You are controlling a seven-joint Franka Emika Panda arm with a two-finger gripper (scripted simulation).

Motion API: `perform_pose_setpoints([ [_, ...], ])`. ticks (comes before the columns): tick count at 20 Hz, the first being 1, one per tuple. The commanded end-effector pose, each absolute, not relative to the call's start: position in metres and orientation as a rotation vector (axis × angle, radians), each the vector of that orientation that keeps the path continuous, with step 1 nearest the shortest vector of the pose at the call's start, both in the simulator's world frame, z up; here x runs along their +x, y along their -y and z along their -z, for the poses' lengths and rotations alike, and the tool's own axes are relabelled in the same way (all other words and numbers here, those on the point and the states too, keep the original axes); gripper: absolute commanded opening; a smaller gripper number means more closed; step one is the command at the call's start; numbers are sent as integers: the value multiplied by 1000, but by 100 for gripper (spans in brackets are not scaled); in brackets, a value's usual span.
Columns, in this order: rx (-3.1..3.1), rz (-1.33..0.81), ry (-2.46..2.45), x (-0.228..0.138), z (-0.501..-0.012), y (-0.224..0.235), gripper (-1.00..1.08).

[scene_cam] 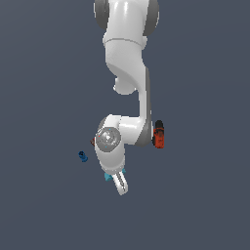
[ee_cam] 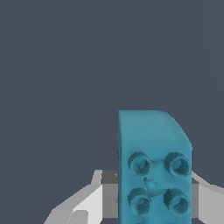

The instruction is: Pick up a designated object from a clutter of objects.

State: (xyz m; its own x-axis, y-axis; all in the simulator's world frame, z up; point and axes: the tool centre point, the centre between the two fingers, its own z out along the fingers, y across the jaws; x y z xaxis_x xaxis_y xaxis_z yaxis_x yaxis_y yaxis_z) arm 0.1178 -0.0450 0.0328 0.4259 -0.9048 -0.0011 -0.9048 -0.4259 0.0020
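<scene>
A robot gripper [ee_cam: 148,205] straddles a cyan studded block [ee_cam: 153,166], its jaws on either side of the block's long axis; actual clamping cannot be told.

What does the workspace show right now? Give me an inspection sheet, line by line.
Surface: plain dark grey floor, no markings.
Job's things: cyan studded block sits between the fingers in the wrist view; in the exterior view only its cyan edges show beside the gripper.
Clutter: red-and-black drill behind the arm on the exterior view's right; small dark blue piece on the exterior view's left; a reddish item mostly hidden by the wrist.
Gripper: gripper around the block; contact cannot be confirmed.
Cables: nothing seen.
Surroundings: nothing seen.
</scene>
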Motion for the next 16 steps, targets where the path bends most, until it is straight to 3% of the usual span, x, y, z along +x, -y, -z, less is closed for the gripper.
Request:
perform_pose_setpoints([
  [1,2653,1,1682,115,-42,40,-100],
  [16,2654,2,1684,68,-150,-16,-100],
])
